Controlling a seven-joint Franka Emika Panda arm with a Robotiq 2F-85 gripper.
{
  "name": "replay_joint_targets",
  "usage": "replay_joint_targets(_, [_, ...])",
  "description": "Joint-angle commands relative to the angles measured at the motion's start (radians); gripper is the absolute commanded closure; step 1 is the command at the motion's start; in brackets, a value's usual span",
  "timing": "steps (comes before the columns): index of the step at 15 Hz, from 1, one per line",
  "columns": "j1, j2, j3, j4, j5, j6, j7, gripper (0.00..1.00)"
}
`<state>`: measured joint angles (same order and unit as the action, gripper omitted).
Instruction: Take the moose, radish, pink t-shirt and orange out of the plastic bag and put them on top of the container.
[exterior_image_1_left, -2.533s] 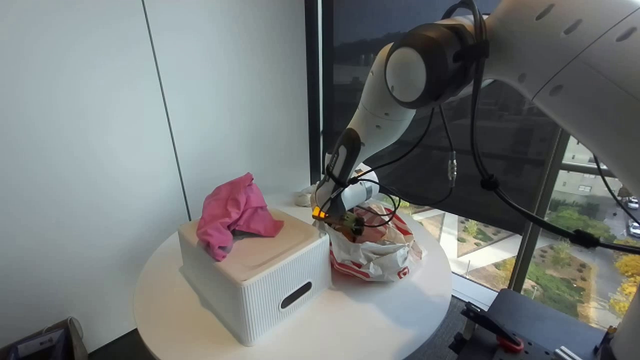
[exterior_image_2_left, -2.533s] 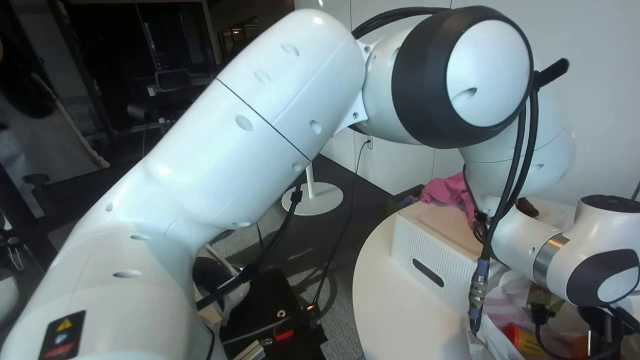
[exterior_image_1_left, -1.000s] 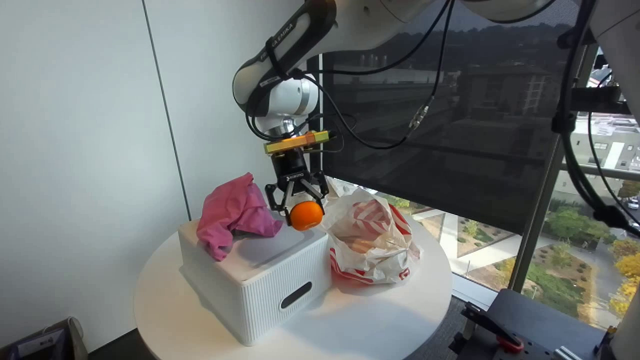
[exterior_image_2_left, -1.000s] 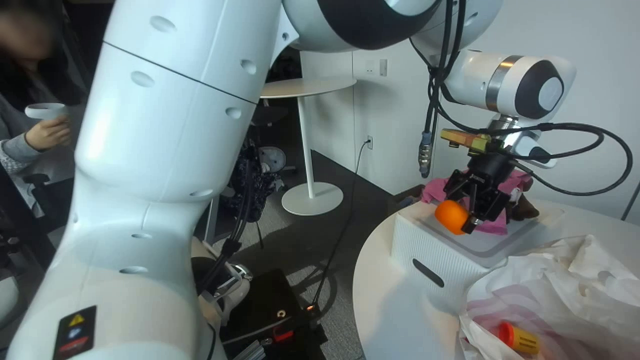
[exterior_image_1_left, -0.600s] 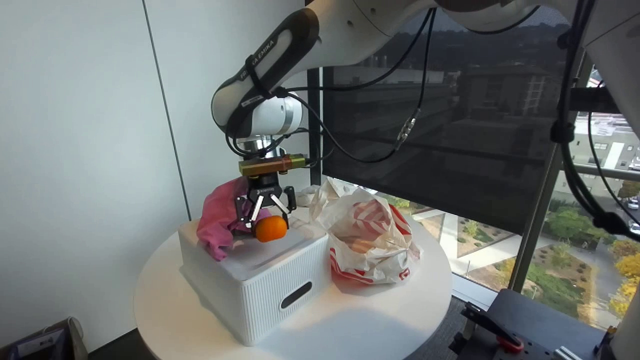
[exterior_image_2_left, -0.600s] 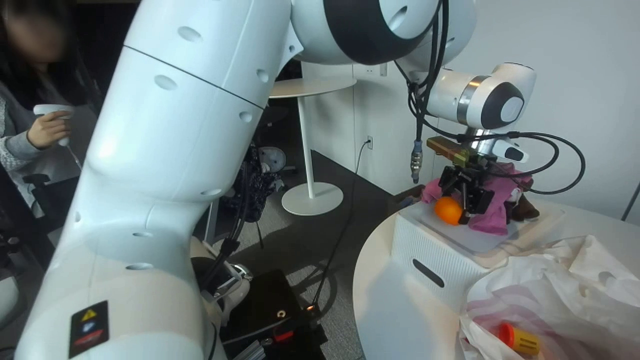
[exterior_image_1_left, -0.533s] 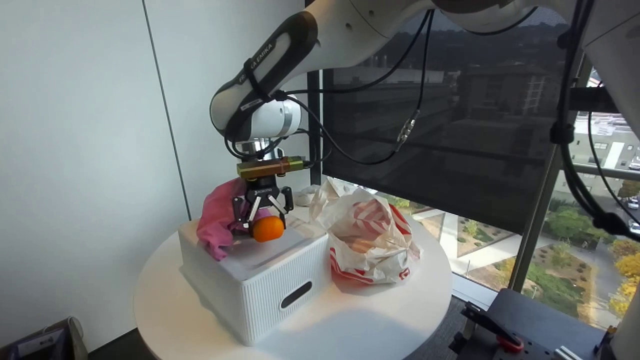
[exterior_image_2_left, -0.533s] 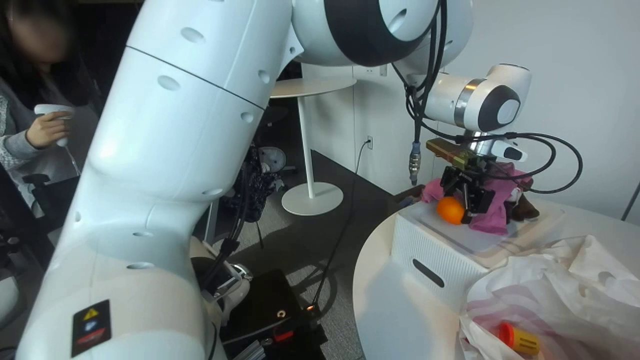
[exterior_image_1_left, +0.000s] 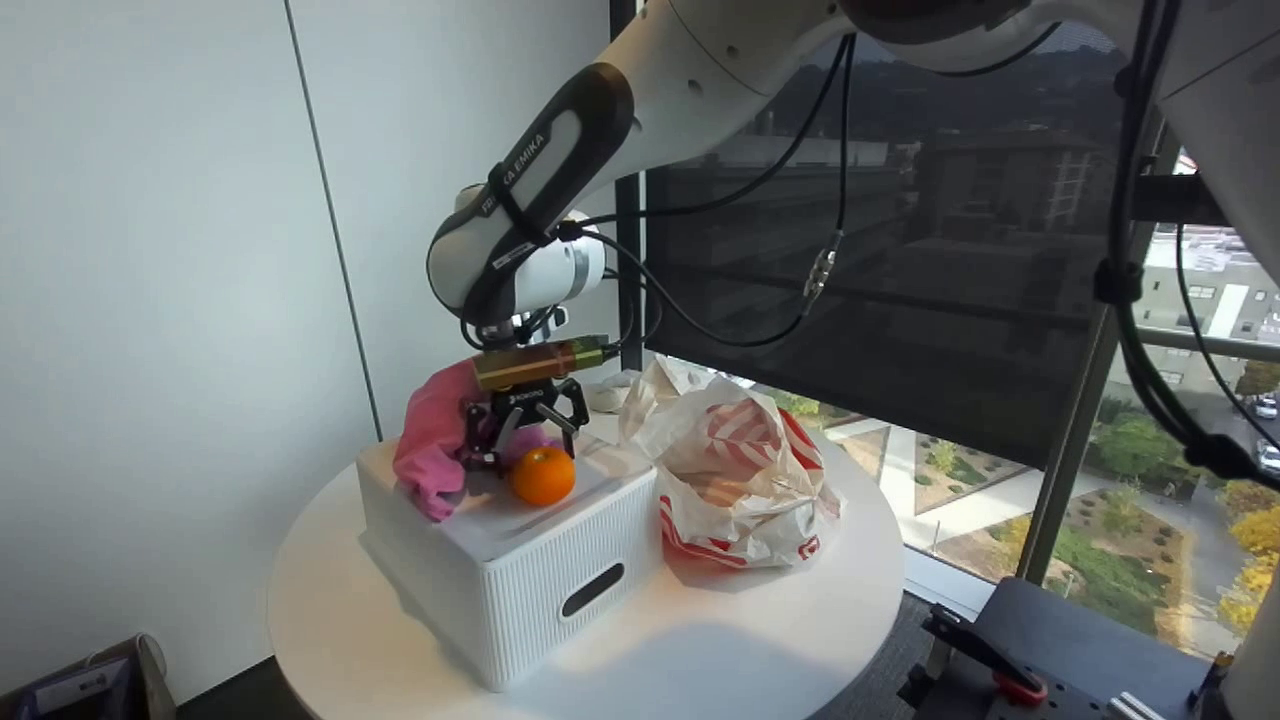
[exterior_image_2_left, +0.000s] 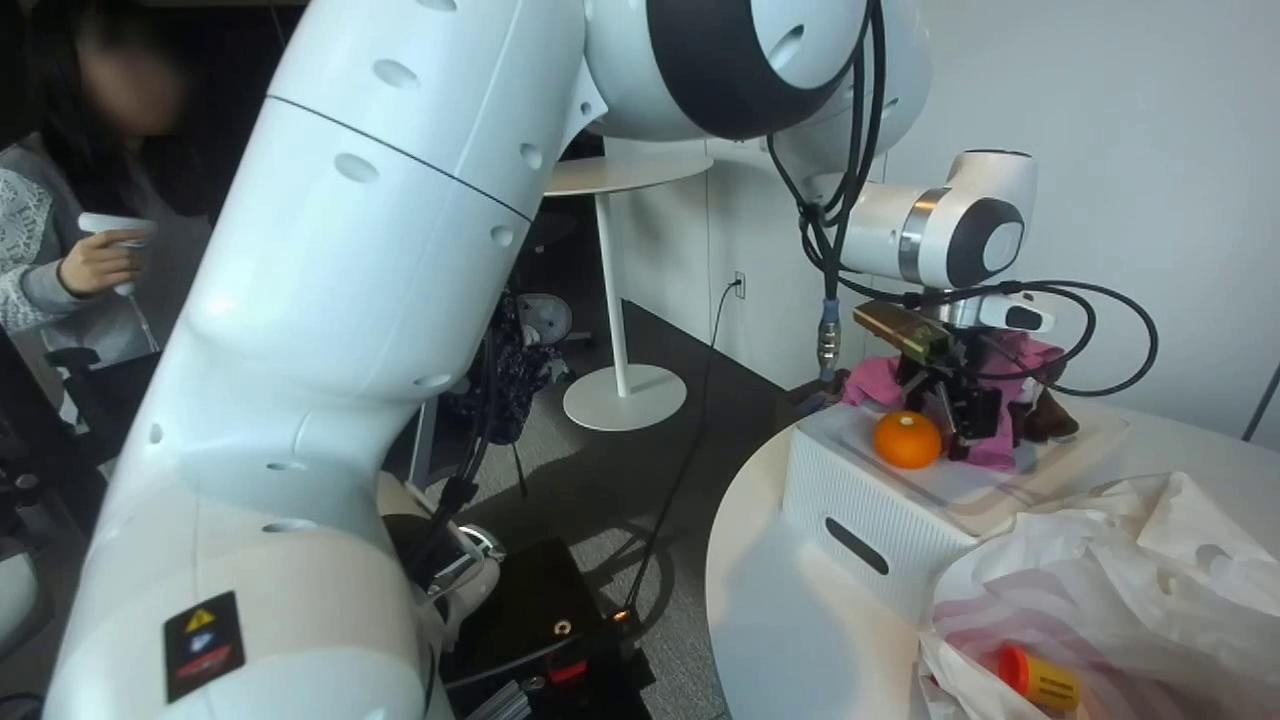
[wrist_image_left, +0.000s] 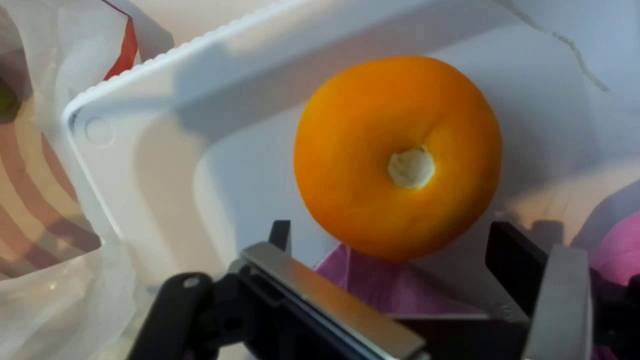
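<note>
The orange rests on top of the white container. My gripper is open; in the wrist view its fingers stand apart, with the orange just beyond the tips and not gripped. In an exterior view the gripper is low over the container, behind the orange. The pink t-shirt lies crumpled on the container beside the gripper. A dark brown thing, perhaps the moose, sits behind the t-shirt. I cannot make out the radish.
The white and red plastic bag stands open beside the container on the round white table. A red and yellow cylinder lies in the bag. A window is behind the bag.
My gripper came out of the bag with the orange, moved over the container and lowered. Since half a second ago it has opened, and the orange now sits on the container.
</note>
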<state>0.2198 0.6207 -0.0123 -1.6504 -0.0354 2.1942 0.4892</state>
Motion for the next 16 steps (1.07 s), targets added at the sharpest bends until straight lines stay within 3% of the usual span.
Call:
replay_joint_targets(1, [0.038, -0.025, -0.031, -0.044, -0.018, 0.034, 0.104, 0.00])
replay_joint_targets(10, [0.062, -0.180, -0.088, -0.185, -0.056, 0.098, 0.448, 0.00])
replay_joint_targets(16, [0.032, -0.315, -0.106, -0.313, -0.130, 0.038, 0.601, 0.00])
